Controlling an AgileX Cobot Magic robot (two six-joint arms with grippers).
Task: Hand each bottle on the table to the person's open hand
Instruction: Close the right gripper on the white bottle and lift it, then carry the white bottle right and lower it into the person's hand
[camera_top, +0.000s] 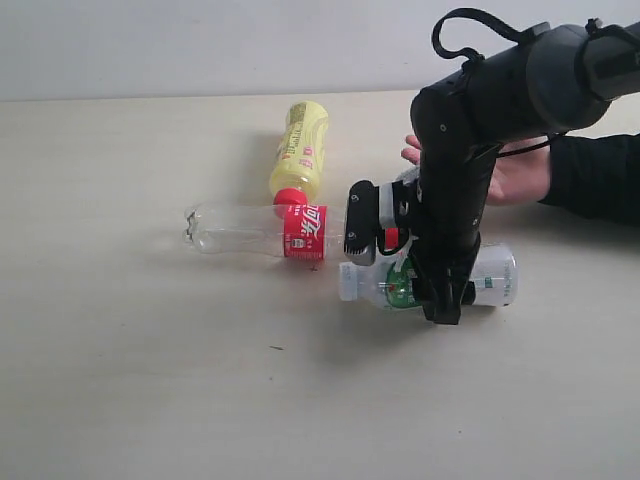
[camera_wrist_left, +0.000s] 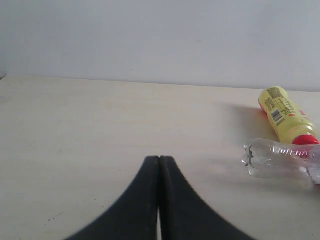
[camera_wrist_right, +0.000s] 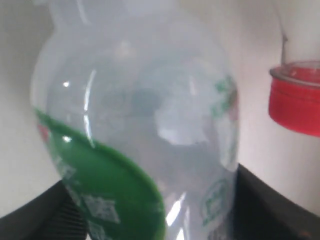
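The white bottle with the green label (camera_top: 493, 275) (camera_wrist_right: 145, 125) lies on its side on the table (camera_top: 150, 380). My right gripper (camera_top: 441, 300) (camera_wrist_right: 155, 210) comes down over its middle, one dark finger pressed against each side. Just behind it lies the clear bottle with the red label (camera_top: 255, 230); its red cap (camera_wrist_right: 295, 97) is close to my wrist. The yellow bottle (camera_top: 300, 145) (camera_wrist_left: 285, 112) lies farther back. The person's open hand (camera_top: 522, 172) is held palm up behind my right arm. No floral-label bottle is in view. My left gripper (camera_wrist_left: 159, 159) is shut, empty, above bare table.
The person's black sleeve (camera_top: 598, 175) reaches in from the right edge. In the left wrist view the clear bottle's base (camera_wrist_left: 270, 160) lies to the side of my shut fingers. A pale wall (camera_top: 200, 45) backs the table.
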